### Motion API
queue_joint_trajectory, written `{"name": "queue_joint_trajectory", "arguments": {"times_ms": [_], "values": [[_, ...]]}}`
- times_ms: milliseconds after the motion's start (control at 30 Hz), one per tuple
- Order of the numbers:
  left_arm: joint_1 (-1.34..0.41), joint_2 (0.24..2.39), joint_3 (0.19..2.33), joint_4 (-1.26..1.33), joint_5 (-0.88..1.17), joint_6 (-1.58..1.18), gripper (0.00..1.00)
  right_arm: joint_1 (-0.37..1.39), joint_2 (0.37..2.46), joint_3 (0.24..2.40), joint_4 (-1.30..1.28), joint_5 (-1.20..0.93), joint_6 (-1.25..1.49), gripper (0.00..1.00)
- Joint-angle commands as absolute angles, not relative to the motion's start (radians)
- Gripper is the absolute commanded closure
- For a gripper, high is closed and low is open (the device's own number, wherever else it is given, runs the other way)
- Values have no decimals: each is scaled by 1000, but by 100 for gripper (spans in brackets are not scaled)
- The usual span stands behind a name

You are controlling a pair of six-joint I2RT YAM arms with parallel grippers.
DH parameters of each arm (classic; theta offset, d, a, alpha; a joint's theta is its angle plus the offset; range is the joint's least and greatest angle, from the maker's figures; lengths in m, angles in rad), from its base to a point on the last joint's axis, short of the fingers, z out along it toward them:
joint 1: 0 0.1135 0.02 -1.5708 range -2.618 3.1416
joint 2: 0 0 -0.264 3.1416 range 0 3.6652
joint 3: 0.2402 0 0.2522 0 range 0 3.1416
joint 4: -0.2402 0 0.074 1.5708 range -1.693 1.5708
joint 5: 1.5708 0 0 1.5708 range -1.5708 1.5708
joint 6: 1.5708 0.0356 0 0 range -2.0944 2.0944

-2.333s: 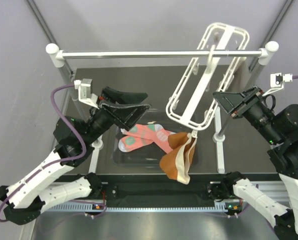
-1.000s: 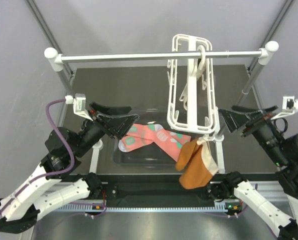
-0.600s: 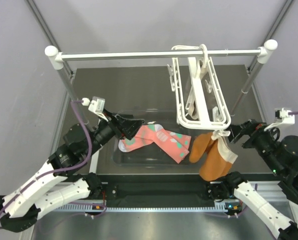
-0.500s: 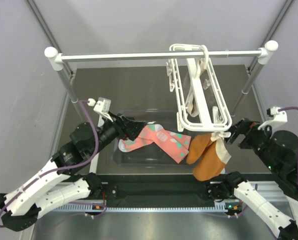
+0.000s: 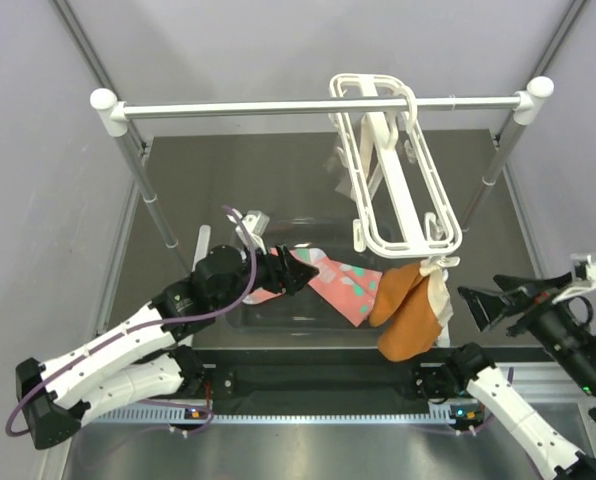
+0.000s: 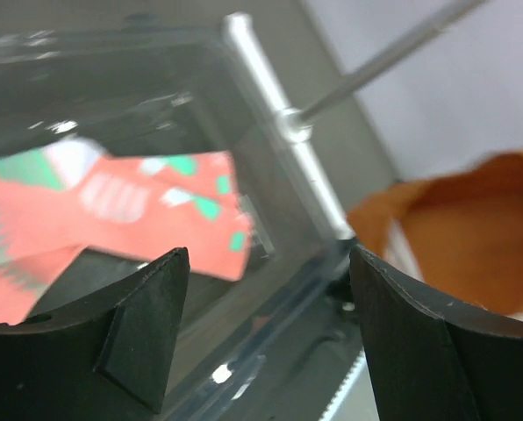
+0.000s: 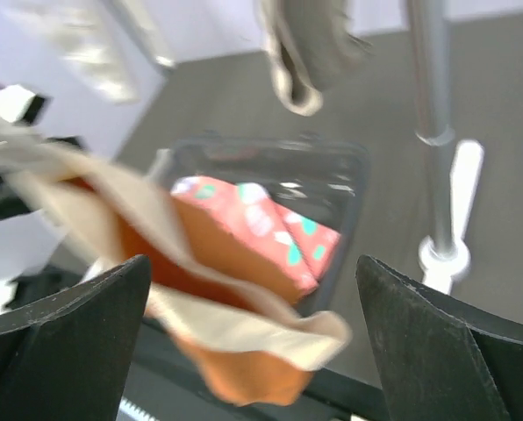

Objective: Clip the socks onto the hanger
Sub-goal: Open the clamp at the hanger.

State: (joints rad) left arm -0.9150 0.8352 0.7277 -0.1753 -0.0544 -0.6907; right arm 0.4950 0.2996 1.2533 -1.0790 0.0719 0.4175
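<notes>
The salmon-pink socks (image 5: 340,287) with mint spots lie crossed in a clear tray (image 5: 278,318); they also show in the left wrist view (image 6: 147,197) and the right wrist view (image 7: 275,224). My left gripper (image 5: 294,272) is open, low over the left part of the socks, with nothing between its fingers (image 6: 143,329). The white hanger (image 5: 393,175) hangs by its hook from the metal rail, tilted. My right gripper (image 5: 490,302) stands open at the near right, apart from the hanger, empty (image 7: 253,346).
A rust-orange cloth (image 5: 408,312) with a pale lining dangles from a clip at the hanger's near end, beside the tray. A beige-grey cloth (image 7: 307,48) hangs farther back. The metal rail (image 5: 278,107) on its posts (image 5: 158,215) spans the table.
My left gripper has come down over the socks. My right arm has drawn back towards the near right. The hanger and the orange cloth have swung.
</notes>
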Motion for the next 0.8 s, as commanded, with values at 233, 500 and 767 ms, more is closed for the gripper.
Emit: {"name": "queue_joint_trajectory", "arguments": {"times_ms": [233, 500, 767], "values": [[-917, 715, 656, 509, 316, -602, 17, 489, 425, 1469, -945, -642, 313, 5], [-919, 840, 729, 733, 420, -456, 11, 408, 520, 1525, -829, -951, 394, 6], [-962, 980, 856, 818, 483, -360, 12, 403, 584, 1488, -660, -894, 526, 8]]}}
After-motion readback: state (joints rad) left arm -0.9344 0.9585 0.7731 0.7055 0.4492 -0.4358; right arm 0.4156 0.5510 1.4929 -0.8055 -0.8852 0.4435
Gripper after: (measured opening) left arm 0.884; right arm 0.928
